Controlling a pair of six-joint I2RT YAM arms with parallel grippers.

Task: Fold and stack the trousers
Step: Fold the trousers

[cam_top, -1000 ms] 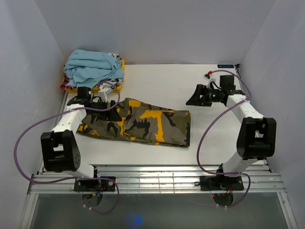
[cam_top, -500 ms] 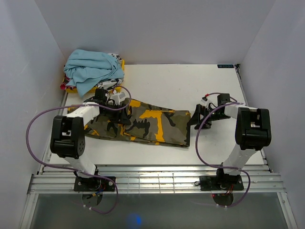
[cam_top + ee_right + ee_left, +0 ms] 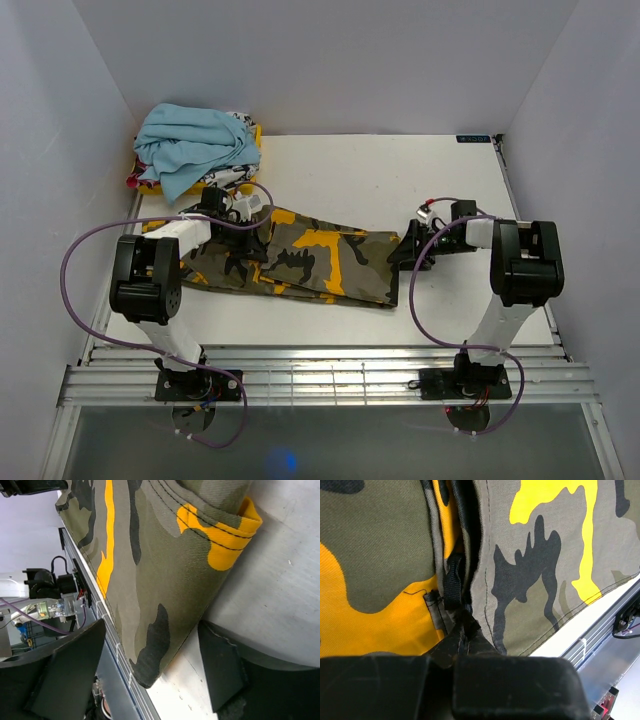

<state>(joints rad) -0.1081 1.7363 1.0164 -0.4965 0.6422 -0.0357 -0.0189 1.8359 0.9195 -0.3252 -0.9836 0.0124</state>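
Jaws are working on the table [image 3: 420, 170], where one pair of trousers [image 3: 320, 260], olive camouflage blotched yellow-orange and black, is lying folded between two grippers: left gripper [image 3: 453, 656] is clamping a fold, right gripper [image 3: 150, 640] is gaping wide astride the hem.

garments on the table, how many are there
3: camouflage trousers mid-table; light blue garment in the far left corner; red, black and white printed garment under it. More may hide beneath.
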